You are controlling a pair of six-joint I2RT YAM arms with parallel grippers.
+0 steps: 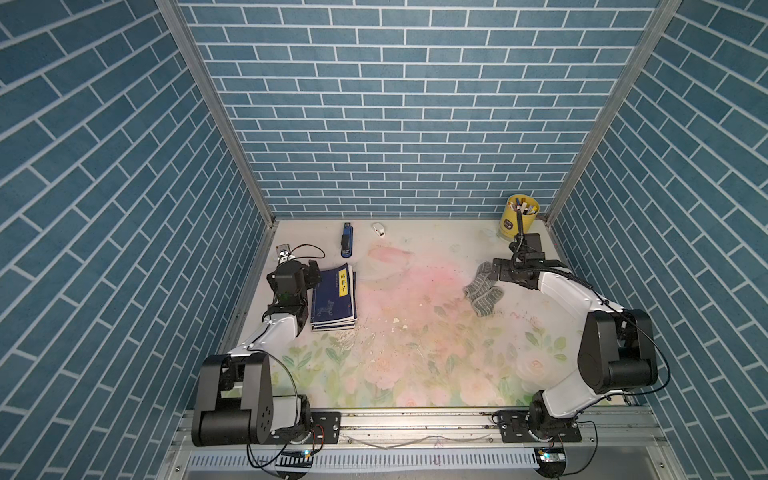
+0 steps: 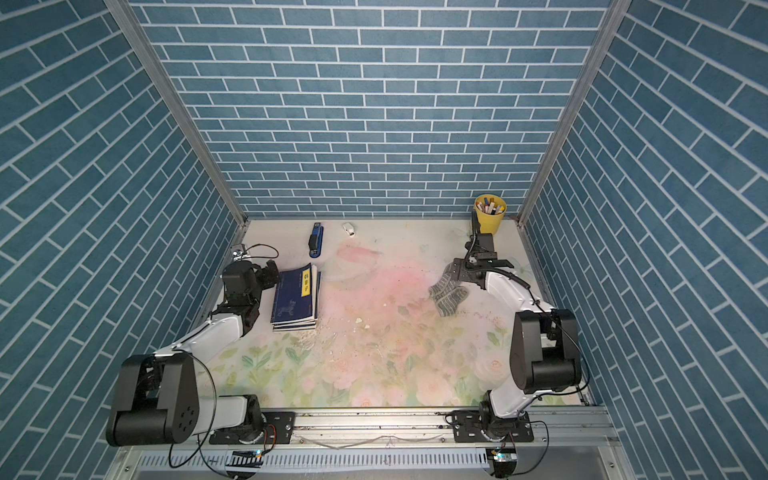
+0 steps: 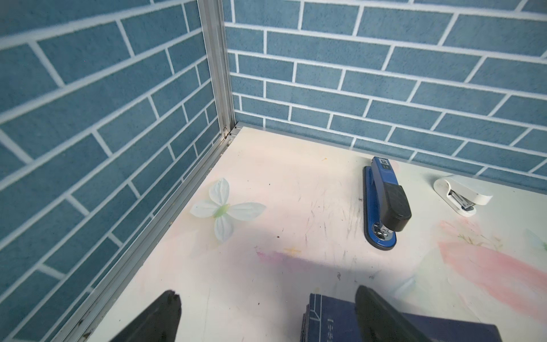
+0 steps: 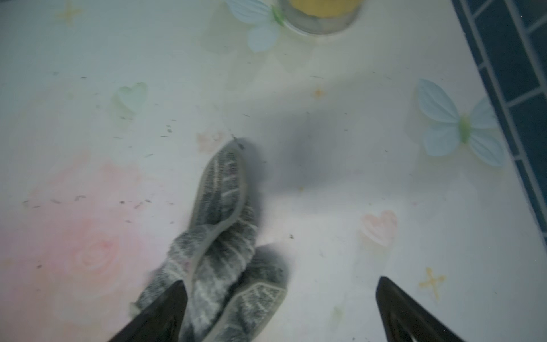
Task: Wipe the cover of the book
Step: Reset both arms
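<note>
Grey cloth [image 1: 483,291] lying loose, right gripper [image 4: 279,282] spread above it; left gripper [image 3: 265,291] spread at book [image 1: 334,297] corner. Step: likely cloth pickup. Next: pinch cloth, carry to cover.

You have open room across the middle of the table [image 1: 415,332], between the book stack [image 1: 334,297] and the grey cloth [image 1: 482,291], with only crumbs [image 1: 395,320] there. Along the far wall [image 1: 395,166] the blue stapler [image 1: 346,240], the small white stapler [image 1: 378,229] and, in the right corner, the yellow pen cup [image 1: 519,216] stand in your way. On the left it is tight: the side wall [image 1: 232,249] runs close beside the book stack, and a small wired part [image 1: 284,250] sits near the far corner.
</note>
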